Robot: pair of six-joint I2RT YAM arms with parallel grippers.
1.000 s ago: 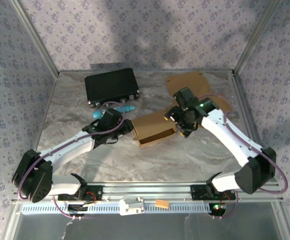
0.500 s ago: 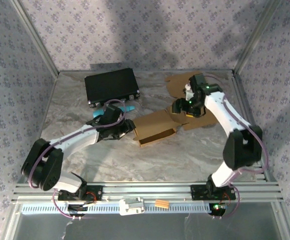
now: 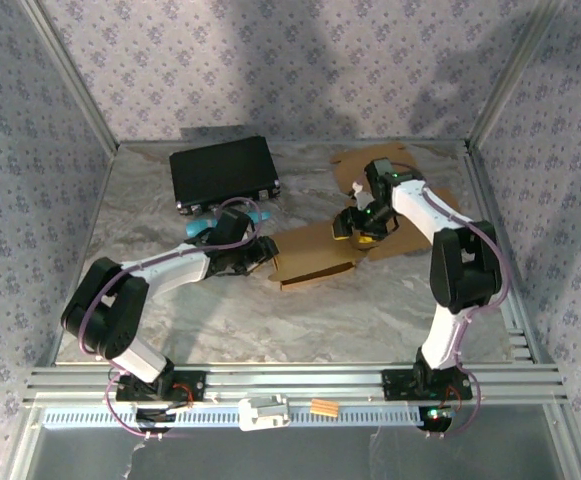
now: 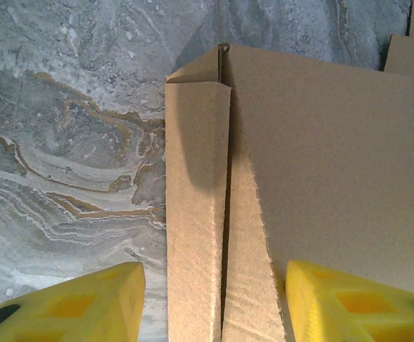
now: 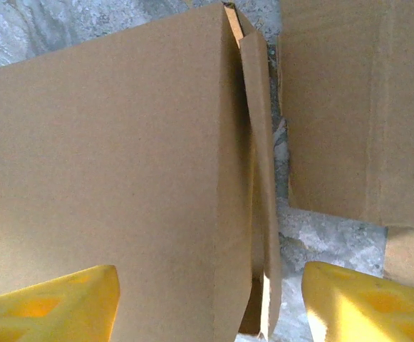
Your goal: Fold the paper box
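Left gripper (image 4: pixel 211 285) and right gripper (image 5: pixel 210 278) astride paper box (image 3: pixel 315 255)

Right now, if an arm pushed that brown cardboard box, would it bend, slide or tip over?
Probably light: the cardboard box is thin, hollow sheet. Its side flap stands loose along a gap, so it would likely flex rather than stay stiff. On the smooth table it may well slide when pushed.
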